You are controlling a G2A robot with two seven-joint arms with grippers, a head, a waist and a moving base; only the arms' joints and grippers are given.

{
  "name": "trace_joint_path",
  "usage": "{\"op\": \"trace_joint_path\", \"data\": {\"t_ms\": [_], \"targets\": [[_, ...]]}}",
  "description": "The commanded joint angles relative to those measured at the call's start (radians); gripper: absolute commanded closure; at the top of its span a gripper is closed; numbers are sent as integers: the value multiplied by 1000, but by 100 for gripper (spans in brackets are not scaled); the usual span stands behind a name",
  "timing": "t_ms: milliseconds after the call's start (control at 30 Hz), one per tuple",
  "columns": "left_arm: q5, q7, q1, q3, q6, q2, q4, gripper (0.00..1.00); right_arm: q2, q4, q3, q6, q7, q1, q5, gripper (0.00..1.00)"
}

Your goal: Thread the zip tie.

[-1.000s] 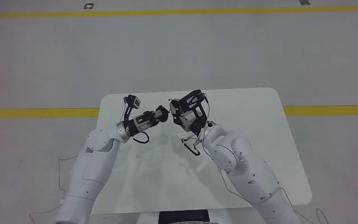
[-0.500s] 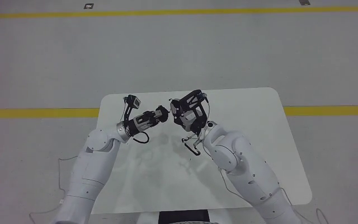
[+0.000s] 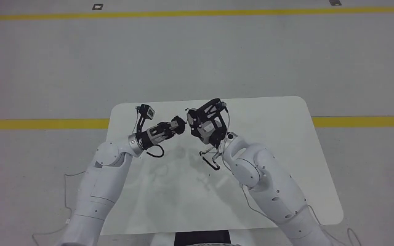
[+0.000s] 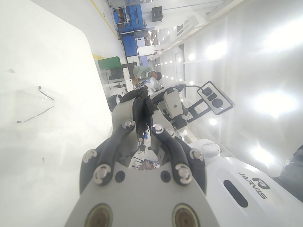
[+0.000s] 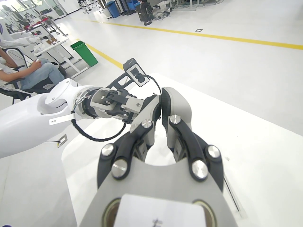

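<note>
The white table with rounded corners takes up the lower middle of the top view, with a yellow floor line passing behind it at either side.

Both arms rise from the bottom of that view and lean in toward each other, meeting over the table's upper left part. The left gripper comes in from the lower left and the right gripper from the lower right. Their tips are touching or just beside each other; which of the two cannot be made out from above.

In the left wrist view the left gripper sits at the centre of the frame with its dark pads pressed together, and the other arm's gripper is just behind it. In the right wrist view the right gripper is likewise closed, its pads meeting along a narrow seam, with the left arm's fingertips right against it from the left of the frame. Whether anything thin is pinched between either pair of pads cannot be told.

There is also what looks like a pair of clear glasses with two thin dark arms. The glasses lie on the table just below the right gripper in the top view. Their arms also show as fine dark lines at the left of the left wrist view and at the lower right of the right wrist view.
</note>
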Motion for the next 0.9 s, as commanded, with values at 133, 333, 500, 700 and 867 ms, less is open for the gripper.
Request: {"op": "trace_joint_path", "data": {"t_ms": [133, 333, 500, 700, 867], "targets": [[0, 0, 0, 0, 0, 0, 0, 100, -1, 0, 0, 4, 5, 0, -3, 100], [0, 0, 0, 0, 0, 0, 0, 100, -2, -1, 1, 2, 8, -1, -4, 100], [0, 0, 0, 0, 0, 0, 0, 100, -3, 3, -1, 1, 14, -2, -8, 100], [0, 0, 0, 0, 0, 0, 0, 100, -4, 3, -1, 6, 25, -2, -13, 100], [0, 0, 0, 0, 0, 0, 0, 100, -4, 4, -2, 5, 31, -2, -13, 100]]}}
